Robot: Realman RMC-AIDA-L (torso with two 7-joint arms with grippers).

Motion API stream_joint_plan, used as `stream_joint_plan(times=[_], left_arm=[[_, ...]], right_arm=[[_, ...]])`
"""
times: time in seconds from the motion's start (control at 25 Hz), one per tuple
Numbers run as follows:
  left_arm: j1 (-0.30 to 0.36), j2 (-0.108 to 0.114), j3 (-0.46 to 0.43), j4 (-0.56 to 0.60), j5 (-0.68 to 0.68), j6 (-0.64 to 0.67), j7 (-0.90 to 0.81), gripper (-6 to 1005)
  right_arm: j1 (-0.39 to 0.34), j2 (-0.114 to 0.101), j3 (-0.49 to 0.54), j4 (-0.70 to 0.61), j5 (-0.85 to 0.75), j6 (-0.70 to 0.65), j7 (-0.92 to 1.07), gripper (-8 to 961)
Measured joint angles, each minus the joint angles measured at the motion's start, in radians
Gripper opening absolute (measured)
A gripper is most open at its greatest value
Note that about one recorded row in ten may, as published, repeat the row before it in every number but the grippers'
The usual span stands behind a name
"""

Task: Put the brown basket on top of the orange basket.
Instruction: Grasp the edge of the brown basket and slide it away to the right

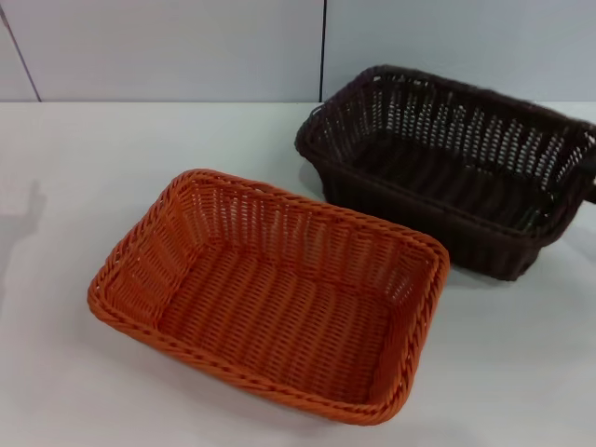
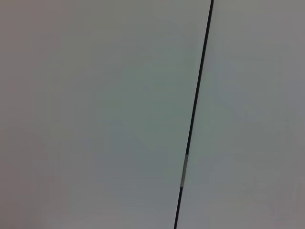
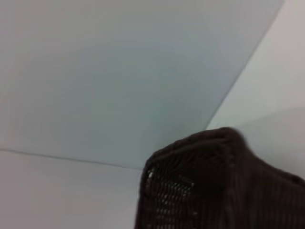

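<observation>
The orange basket (image 1: pixel 270 298) lies on the white table in the middle-left of the head view, open side up and empty. The brown basket (image 1: pixel 456 168) is behind it to the right, near the wall, with its right end at the picture's edge. It looks tilted, its near right corner low. A small dark part (image 1: pixel 592 186) touches its right end at the frame edge; it seems to belong to my right gripper. The right wrist view shows one corner of the brown basket (image 3: pixel 214 186) very close. My left gripper is out of view.
The white table (image 1: pixel 93 186) stretches to the left of and in front of the baskets. A pale wall with a dark vertical seam (image 1: pixel 323 47) stands right behind the brown basket. The left wrist view shows only wall panels and a seam (image 2: pixel 195 105).
</observation>
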Motion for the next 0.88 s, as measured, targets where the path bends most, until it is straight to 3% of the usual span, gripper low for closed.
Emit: stream_joint_plan(times=[0.28, 0.52, 0.88], left_arm=[[-0.007, -0.001, -0.005, 0.01, 0.0, -0.001, 0.0, 765], [-0.011, -0.001, -0.004, 0.01, 0.0, -0.002, -0.001, 765], [-0.013, -0.001, -0.001, 0.01, 0.0, -0.003, -0.002, 765]], right_arm=[[0.0, 0.021, 0.0, -0.062, 0.0, -0.034, -0.009, 325], [-0.002, 0.028, 0.005, -0.07, 0.007, -0.063, -0.008, 132], [-0.01, 0.042, 0.063, -0.074, 0.019, -0.11, -0.008, 22]])
